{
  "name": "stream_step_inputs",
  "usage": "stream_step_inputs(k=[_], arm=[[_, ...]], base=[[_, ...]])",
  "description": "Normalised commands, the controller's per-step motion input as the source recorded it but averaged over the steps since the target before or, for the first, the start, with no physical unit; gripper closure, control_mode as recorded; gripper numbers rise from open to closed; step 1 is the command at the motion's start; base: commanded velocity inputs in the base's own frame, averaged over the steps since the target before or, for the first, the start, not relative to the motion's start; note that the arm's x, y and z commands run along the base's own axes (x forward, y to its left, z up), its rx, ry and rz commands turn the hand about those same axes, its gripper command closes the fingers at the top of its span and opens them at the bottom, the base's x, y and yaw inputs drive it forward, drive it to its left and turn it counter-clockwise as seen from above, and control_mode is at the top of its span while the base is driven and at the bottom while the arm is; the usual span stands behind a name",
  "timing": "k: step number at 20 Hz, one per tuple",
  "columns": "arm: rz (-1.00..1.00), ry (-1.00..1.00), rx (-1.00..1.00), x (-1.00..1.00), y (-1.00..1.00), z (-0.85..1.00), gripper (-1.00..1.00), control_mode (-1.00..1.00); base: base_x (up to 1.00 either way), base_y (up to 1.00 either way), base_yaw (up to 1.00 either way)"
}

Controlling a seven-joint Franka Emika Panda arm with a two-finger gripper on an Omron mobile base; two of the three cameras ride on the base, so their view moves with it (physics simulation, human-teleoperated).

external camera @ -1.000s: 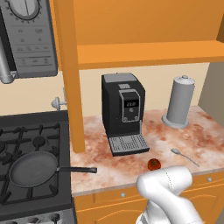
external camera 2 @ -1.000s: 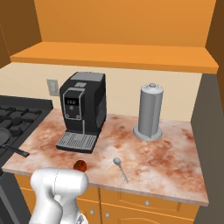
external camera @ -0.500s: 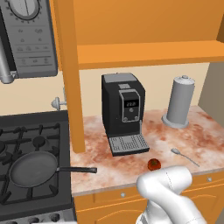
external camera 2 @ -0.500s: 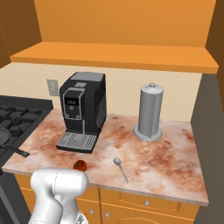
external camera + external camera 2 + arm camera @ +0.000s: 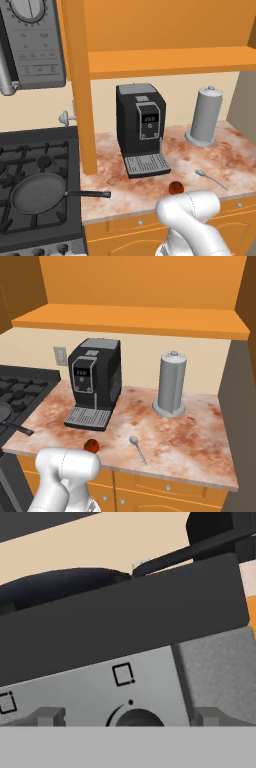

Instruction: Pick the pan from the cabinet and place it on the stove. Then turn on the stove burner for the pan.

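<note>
Pan: the pan (image 5: 37, 193) sits flat on the stove (image 5: 30, 165), on the front grate nearest the counter. Its thin black handle sticks out to the right, over the counter edge.
Stove: black, with grates and round burner caps. In my hand view I am very close to its grey front panel (image 5: 90, 684), and a dark knob (image 5: 136, 718) is right at the bottom, between my two finger tips (image 5: 47, 716).
My jaws: a wide gap shows between the tips with the knob in it. I cannot tell if they touch the knob.
Counter: the counter (image 5: 220, 160) is reddish marble with orange drawers below.
On the counter: a black coffee machine (image 5: 141, 127), a tall grey canister (image 5: 205, 116), a small spoon (image 5: 210, 178) and a little red tomato (image 5: 175, 187) near the front edge.
Room: a grey microwave (image 5: 30, 42) hangs above the stove. An orange shelf (image 5: 135, 321) runs over the counter, and the wall behind is cream.
</note>
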Motion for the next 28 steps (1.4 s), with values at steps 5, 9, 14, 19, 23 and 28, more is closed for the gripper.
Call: stream_step_inputs(k=[5,9,14,19,23,28], arm=[[0.00,0.00,0.00,0.00,0.00,-0.38,-1.00,-1.00],[0.00,0.00,0.00,0.00,0.00,-0.18,-1.00,-1.00],[0.01,0.00,0.00,0.00,0.04,-0.09,-1.00,-1.00],[0.01,-0.01,0.00,0.00,0.01,-0.02,-1.00,-1.00],[0.00,-0.05,0.00,0.00,0.00,0.09,-1.00,-1.00],[0.00,-0.03,-0.01,0.00,0.00,0.08,-1.00,-1.00]], base=[[0.00,0.00,0.00],[0.00,0.00,0.00],[0.00,0.00,0.00],[0.00,0.00,0.00],[0.00,0.00,0.00],[0.00,0.00,0.00]])
